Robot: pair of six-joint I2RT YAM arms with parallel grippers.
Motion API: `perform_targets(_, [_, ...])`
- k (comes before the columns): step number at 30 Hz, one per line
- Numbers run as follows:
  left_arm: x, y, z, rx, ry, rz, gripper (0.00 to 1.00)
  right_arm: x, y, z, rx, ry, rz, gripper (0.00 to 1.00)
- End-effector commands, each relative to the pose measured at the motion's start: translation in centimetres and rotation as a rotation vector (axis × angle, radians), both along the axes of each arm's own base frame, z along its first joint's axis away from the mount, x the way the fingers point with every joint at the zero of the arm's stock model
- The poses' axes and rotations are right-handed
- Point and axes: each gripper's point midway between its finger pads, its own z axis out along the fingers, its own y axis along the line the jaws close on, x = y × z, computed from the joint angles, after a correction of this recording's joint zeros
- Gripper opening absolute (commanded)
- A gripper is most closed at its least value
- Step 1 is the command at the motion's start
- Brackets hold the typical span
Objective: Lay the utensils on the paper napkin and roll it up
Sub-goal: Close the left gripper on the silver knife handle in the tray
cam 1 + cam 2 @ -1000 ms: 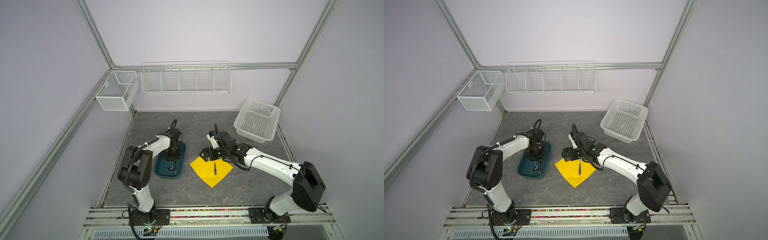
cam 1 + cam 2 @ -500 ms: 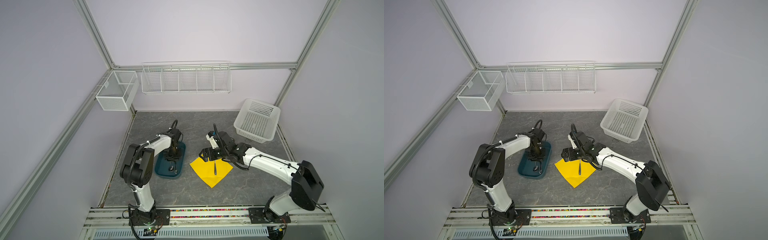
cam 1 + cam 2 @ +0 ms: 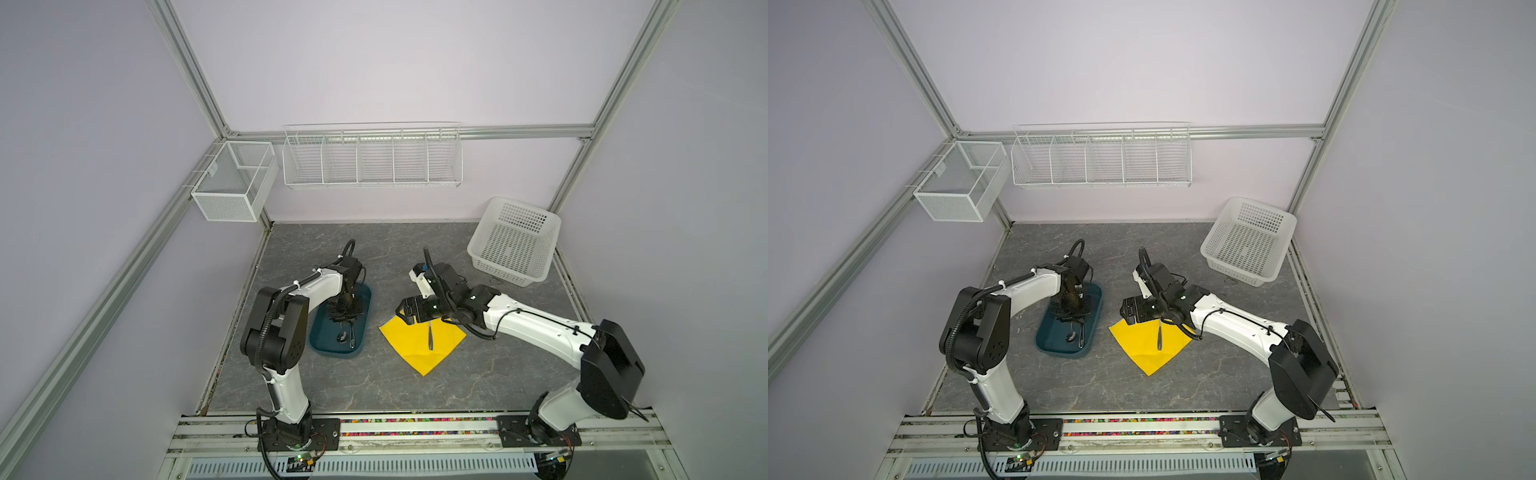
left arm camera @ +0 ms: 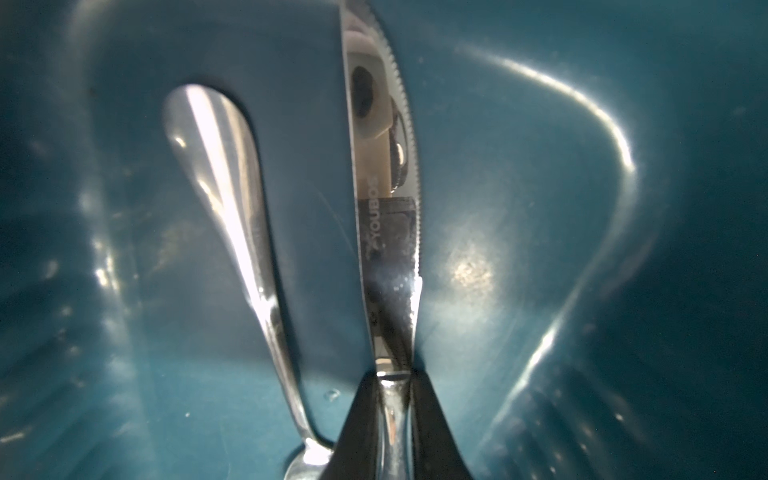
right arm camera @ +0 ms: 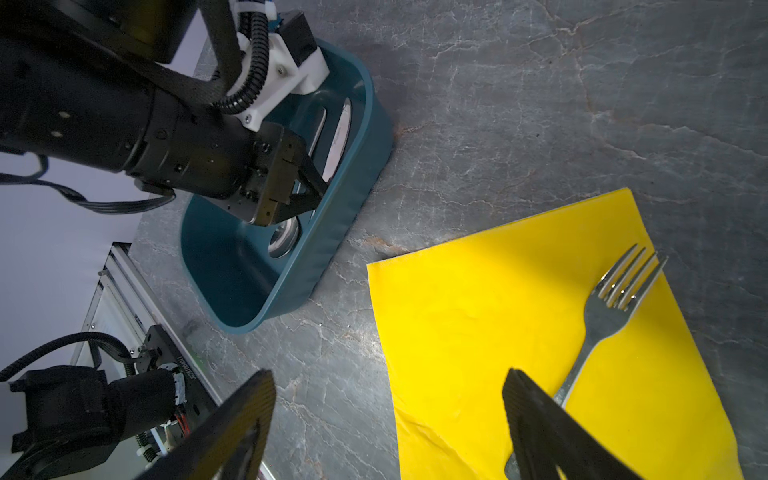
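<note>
A grey marbled worktop (image 3: 374,386) is seen in both top views. Toward its front, a yellow napkin (image 3: 419,345) is laid flat and unrolled, with one corner turned to the front edge. A fork (image 5: 602,316) is laid on the napkin, its tines close to one edge of the paper. The right pincer (image 5: 388,374) is held over the far side of the napkin with its fingers (image 5: 540,424) spread wide apart. Nothing is gripped, and the end of the fork's handle is hidden behind one finger in the right wrist view.

Just left of the napkin, and apart from it, a dark teal tray (image 3: 332,351) is set on the worktop. A spoon (image 4: 232,216) and a knife (image 4: 386,232) are laid side by side inside it. The left pincer (image 4: 392,376) is found inside the tray, clamped on the knife where blade meets handle. Whether the knife is raised off the tray floor cannot be told.

Farther back on the right, a white perforated basket (image 3: 515,245) is placed near the wall. A wire rack (image 3: 372,158) is hung on the back wall, and a mesh box (image 3: 232,183) is fixed beside the left corner.
</note>
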Motion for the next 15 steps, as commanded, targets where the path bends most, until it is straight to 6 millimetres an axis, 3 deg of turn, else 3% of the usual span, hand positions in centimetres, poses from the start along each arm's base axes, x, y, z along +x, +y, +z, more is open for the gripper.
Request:
perform_targets(1, [-1.1, -0.1, -1.1, -0.008, 0.057, 0.004, 0.17, -0.1, 0.4, 0.2, -0.001, 0.002, 0.008, 0.89])
perform_targets(7, [-1.8, 0.3, -0.5, 0.000, 0.052, -0.014, 0.23, 0.0, 0.9, 0.0, -0.008, 0.014, 0.014, 0.89])
perform_targets(15, [-2.1, 0.2, -1.7, 0.001, 0.096, -0.034, 0.23, 0.0, 1.4, 0.1, -0.013, 0.014, 0.017, 0.89])
